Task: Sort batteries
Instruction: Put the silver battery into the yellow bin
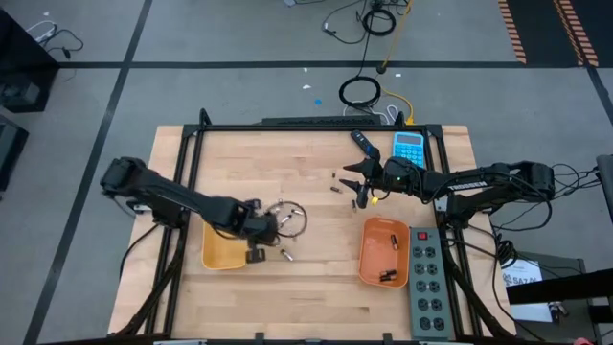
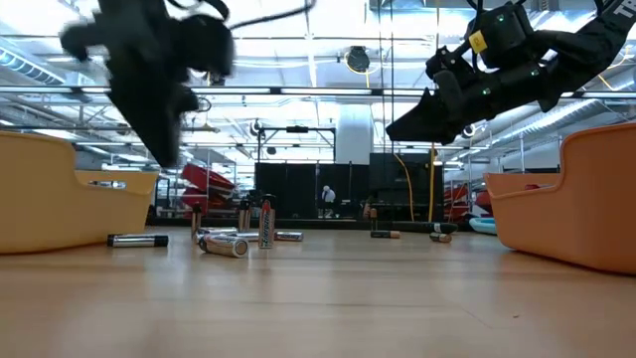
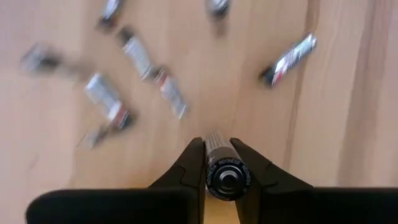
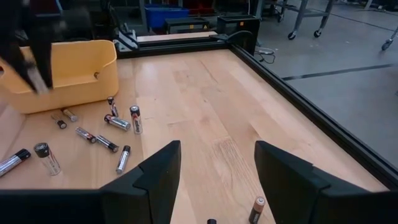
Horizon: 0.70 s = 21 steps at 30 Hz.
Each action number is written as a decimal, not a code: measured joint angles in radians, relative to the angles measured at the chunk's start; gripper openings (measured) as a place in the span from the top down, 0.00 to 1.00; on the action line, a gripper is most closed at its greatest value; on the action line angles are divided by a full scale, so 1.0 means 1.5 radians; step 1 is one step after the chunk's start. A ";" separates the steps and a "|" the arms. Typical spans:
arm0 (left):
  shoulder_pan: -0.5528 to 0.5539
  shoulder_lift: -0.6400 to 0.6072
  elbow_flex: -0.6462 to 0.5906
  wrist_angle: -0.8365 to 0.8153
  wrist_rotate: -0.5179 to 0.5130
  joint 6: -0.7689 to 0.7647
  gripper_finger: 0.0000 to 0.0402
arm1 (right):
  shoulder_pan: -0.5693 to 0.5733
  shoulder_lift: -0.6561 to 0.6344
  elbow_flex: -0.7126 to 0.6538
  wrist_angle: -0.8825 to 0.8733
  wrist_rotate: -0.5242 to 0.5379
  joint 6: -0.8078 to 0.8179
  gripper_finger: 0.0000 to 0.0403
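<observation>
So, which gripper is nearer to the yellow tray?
Left. The left gripper hangs at the yellow tray's edge, holding a battery; the right gripper is far across the table.

Bare wood between yellow tray [image 1: 222, 251] and orange tray [image 1: 382, 251] — scattered batteries [image 1: 284, 222] near the yellow.

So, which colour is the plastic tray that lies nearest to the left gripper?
Yellow tray, seen best in the right wrist view.

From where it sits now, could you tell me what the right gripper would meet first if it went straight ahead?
Probably bare table: the open right gripper faces clear wood, with scattered batteries and the yellow tray off to one side. Depth is hard to judge.
</observation>
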 joint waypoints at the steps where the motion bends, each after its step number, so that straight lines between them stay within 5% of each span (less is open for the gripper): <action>1: 0.003 -0.021 0.002 -0.035 0.020 -0.031 0.87 | 0.000 0.000 0.000 -0.001 0.000 0.000 0.51; 7: -0.012 -0.082 -0.070 -0.147 0.066 -0.156 0.87 | 0.000 0.000 0.000 -0.006 0.000 -0.001 0.51; 11: -0.006 -0.084 -0.076 -0.210 0.083 -0.174 0.66 | 0.000 0.000 0.000 -0.010 -0.001 -0.001 0.51; 15: 0.016 -0.084 -0.040 -0.244 0.061 -0.165 0.48 | 0.000 0.000 0.000 -0.011 -0.001 -0.002 0.51; 21: 0.069 -0.077 -0.023 -0.160 -0.012 -0.063 0.45 | 0.000 0.000 0.000 -0.014 -0.002 -0.002 0.51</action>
